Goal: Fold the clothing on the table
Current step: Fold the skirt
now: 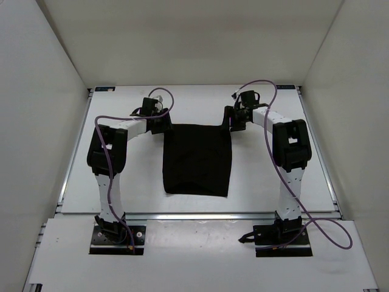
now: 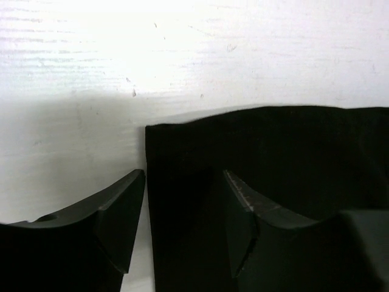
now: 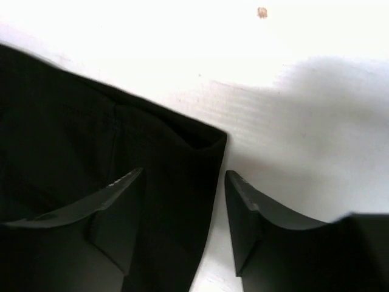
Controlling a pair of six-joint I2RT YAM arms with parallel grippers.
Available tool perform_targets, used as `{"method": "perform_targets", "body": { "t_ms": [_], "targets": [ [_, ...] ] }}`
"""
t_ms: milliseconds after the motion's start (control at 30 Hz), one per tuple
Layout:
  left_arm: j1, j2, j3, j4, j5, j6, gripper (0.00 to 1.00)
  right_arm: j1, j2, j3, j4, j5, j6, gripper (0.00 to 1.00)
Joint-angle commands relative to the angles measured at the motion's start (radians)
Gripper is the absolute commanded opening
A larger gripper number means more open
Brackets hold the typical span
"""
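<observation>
Top external view: the black clothing [image 1: 197, 161] lies flat in the middle of the white desk [image 1: 140, 182], a nearly square panel whose slightly longer axis seems to run from the far edge toward the arm bases. Its far edge is straight and faces the back wall; its near edge sits a little askew. Both arms reach over to that far edge. The left tool [image 1: 161, 123] is at the far-left corner and the right tool [image 1: 234, 123] at the far-right corner, so each arm is nearest its own corner, and the rest of the garment stretches from the tools back toward the bases.

Left wrist view: the left tool [image 2: 183, 176] is released, its two fingers well apart. One finger hangs over bare desk [image 2: 182, 61] and the other over fabric, so the left side edge of the clothing [image 2: 273, 158] runs between them. The corner lies just ahead of the fingertips. Nothing is pinched.

Right wrist view: the right tool [image 3: 184, 173] mirrors this, jaws apart and released. Its inner finger is over the clothing [image 3: 73, 121] and its outer finger over desk [image 3: 304, 91]. The corner, with a small raised lip, lies just beyond the tips. I judge the next step to be closing on both corners, then drawing the far edge toward the near one along the long axis.
</observation>
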Motion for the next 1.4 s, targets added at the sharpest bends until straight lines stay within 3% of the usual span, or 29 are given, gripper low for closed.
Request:
{"method": "perform_targets", "body": {
  "t_ms": [0,133,167,233,300,367,467,567,767,900,1033,1200,1300,1367],
  "targets": [
    [0.001,0.03,0.033,0.003,0.026,-0.005,0.63,-0.011,0.048,0.054,-0.025,-0.012,0.005,0.51],
    [-0.008,0.047,0.048,0.0,0.023,-0.008,0.51,-0.005,0.08,0.09,-0.039,-0.006,0.004,0.42],
    [-0.01,0.051,0.058,-0.007,0.025,-0.007,0.46,-0.005,0.083,0.099,-0.045,-0.009,0.007,0.37],
    [-0.008,0.067,0.068,-0.01,0.032,-0.01,0.35,-0.006,0.092,0.104,-0.051,-0.004,0.004,0.16],
    [-0.01,0.077,0.078,-0.005,0.042,-0.02,0.13,-0.011,0.098,0.116,-0.051,-0.009,0.015,0.02],
    [-0.01,0.088,0.091,-0.031,0.039,-0.034,0.0,-0.011,0.095,0.125,-0.055,-0.01,0.002,0.0],
    [-0.008,0.096,0.16,-0.06,0.042,-0.039,0.0,-0.023,0.08,0.166,-0.081,0.004,-0.017,0.0],
    [0.0,0.093,0.269,-0.089,0.043,-0.019,0.0,-0.049,0.068,0.31,-0.144,0.019,-0.033,0.0],
    [0.001,0.033,0.648,-0.201,0.013,0.038,0.0,-0.128,-0.021,0.691,-0.146,-0.09,0.004,0.0],
    [-0.025,-0.117,0.679,-0.18,-0.037,0.078,0.0,-0.137,-0.157,0.711,-0.149,-0.059,-0.033,0.0],
    [-0.086,-0.301,0.397,-0.108,-0.101,0.121,0.0,-0.108,-0.37,0.377,-0.117,-0.032,-0.065,0.0],
    [-0.227,-0.695,-0.205,0.019,-0.196,0.118,0.0,-0.026,-0.736,-0.314,0.091,0.002,-0.042,0.0],
    [-0.284,-0.899,-0.458,0.006,-0.192,0.038,0.0,0.023,-0.923,-0.575,0.115,0.001,0.013,0.0],
    [-0.303,-0.984,-0.546,-0.039,-0.182,-0.02,0.0,0.068,-1.012,-0.68,0.099,0.005,0.044,0.0]
  ]
}}
